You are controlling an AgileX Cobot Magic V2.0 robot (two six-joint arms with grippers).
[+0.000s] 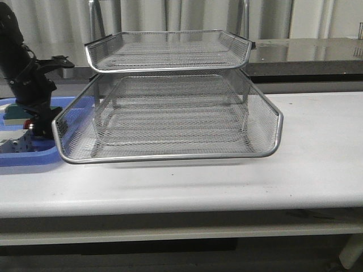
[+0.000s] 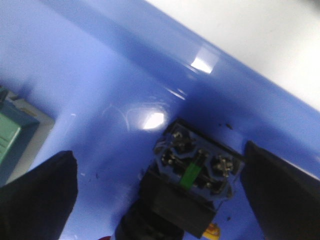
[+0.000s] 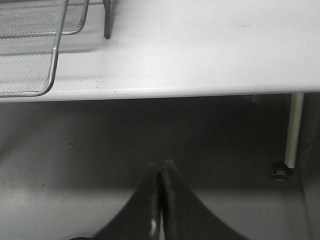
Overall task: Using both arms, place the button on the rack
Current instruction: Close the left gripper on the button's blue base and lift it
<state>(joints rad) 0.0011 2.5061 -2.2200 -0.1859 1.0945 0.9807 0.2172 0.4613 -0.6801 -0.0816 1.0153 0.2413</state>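
Front view: the rack [image 1: 170, 113] stands mid-table [image 1: 317, 164], its wide bottom tier reaching toward the camera and a smaller tier above it. Just beside its left corner sits a blue tray [image 1: 34, 153], and the left arm [image 1: 22, 68] reaches down into that tray. The left gripper [image 1: 41, 126] is low over the tray floor; its jaws cannot be judged from here. A green block [image 1: 17, 113] shows behind the arm. The rack's corner stands between the tray and the rest of the table.

Left wrist view: the button [image 2: 192, 177] lies on the blue tray floor between the two dark fingers [image 2: 40, 200] — set wide apart, neither touching it. Its long axis lies flat, the bluish end with screw terminals and a green tab facing the camera, the black body running away toward the fingers' base. The green block [image 2: 12, 137] lies well off to one side.

Right wrist view: the right gripper [image 3: 160, 200] hangs past the table edge above the floor, fingers pressed together on nothing. A rack corner [image 3: 45, 45] and a table leg [image 3: 295, 130] show.
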